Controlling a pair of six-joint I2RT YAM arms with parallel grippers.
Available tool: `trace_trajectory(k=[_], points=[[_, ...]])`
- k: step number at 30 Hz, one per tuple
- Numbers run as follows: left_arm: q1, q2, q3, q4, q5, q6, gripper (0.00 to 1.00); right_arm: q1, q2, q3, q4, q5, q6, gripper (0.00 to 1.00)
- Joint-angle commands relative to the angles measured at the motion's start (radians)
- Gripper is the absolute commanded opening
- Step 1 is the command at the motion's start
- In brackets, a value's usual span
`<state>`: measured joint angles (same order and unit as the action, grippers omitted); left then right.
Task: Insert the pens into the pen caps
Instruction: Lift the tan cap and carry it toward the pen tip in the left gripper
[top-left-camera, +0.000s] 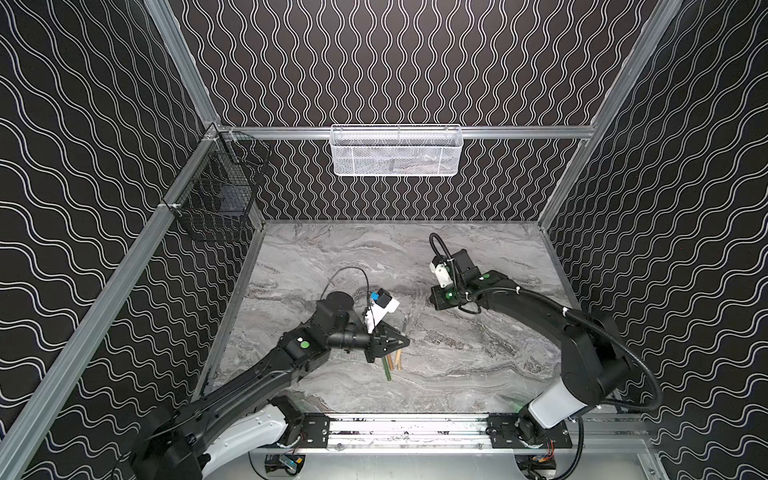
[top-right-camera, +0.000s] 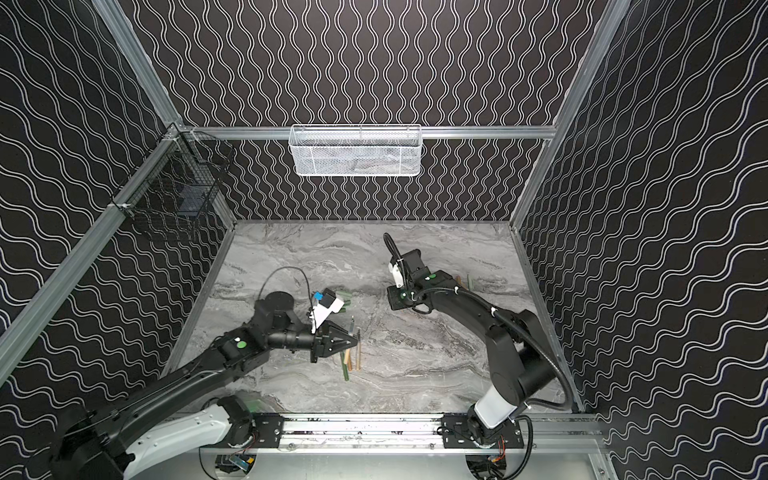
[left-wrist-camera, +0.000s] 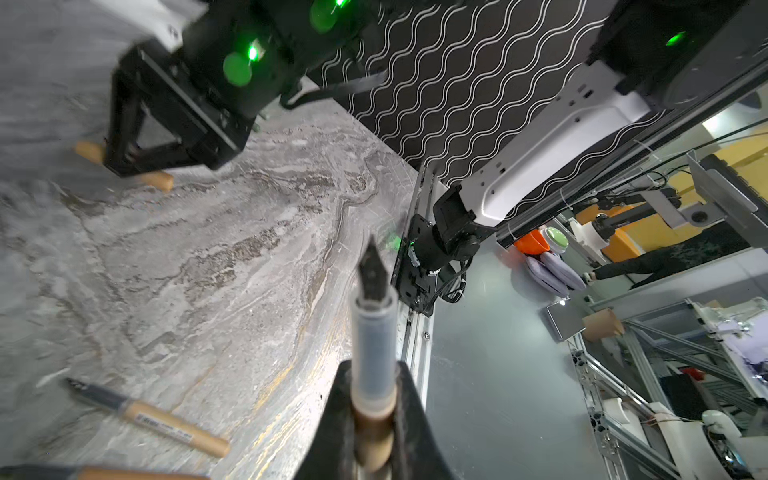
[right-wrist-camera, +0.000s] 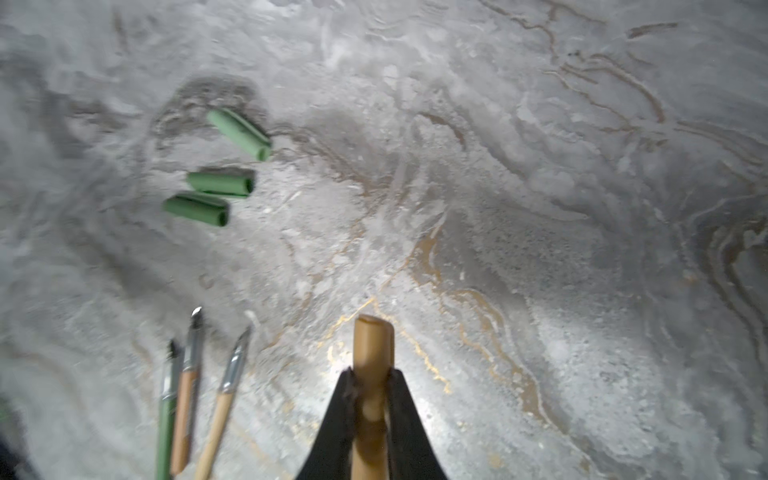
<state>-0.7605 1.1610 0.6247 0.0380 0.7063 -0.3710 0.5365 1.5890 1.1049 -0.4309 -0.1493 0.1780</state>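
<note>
My left gripper is shut across a tan pen whose dark tip sticks out past the jaws. In both top views it hovers at centre left, just above several pens lying on the marble table. My right gripper is shut on a tan pen cap and held above the table. The left wrist view shows this cap crosswise in the right gripper. Three green pen caps lie together on the table, and three pens lie side by side near them.
A white mesh basket hangs on the back wall and a black wire basket on the left wall. Two more short tubes lie behind the right arm. An aluminium rail runs along the table's front edge.
</note>
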Motion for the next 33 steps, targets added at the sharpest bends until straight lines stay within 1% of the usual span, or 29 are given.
trace_trajectory(k=[1,5,8,11,15,20,25,28,33], points=[[-0.032,0.055,-0.028,0.217,-0.026,-0.045,0.00,-0.001,-0.073,-0.039,0.117,-0.145,0.064,0.14],[-0.039,0.110,-0.049,0.283,-0.014,-0.030,0.00,0.000,-0.166,-0.100,0.230,-0.256,0.125,0.14],[-0.040,0.146,-0.052,0.310,-0.004,-0.019,0.00,0.000,-0.242,-0.176,0.341,-0.326,0.184,0.14],[-0.039,0.180,-0.056,0.349,0.008,-0.027,0.00,0.000,-0.307,-0.232,0.444,-0.390,0.235,0.14],[-0.040,0.199,-0.063,0.405,0.012,-0.042,0.00,0.000,-0.377,-0.270,0.515,-0.425,0.286,0.15],[-0.039,0.225,-0.056,0.423,0.019,-0.044,0.00,0.000,-0.432,-0.311,0.620,-0.473,0.359,0.15],[-0.032,0.232,-0.057,0.458,0.016,-0.064,0.00,0.002,-0.456,-0.354,0.697,-0.506,0.395,0.15],[-0.025,0.244,-0.056,0.484,0.033,-0.076,0.00,0.008,-0.467,-0.392,0.775,-0.520,0.424,0.15],[-0.018,0.261,-0.059,0.511,0.050,-0.088,0.00,0.020,-0.487,-0.426,0.851,-0.527,0.450,0.15]])
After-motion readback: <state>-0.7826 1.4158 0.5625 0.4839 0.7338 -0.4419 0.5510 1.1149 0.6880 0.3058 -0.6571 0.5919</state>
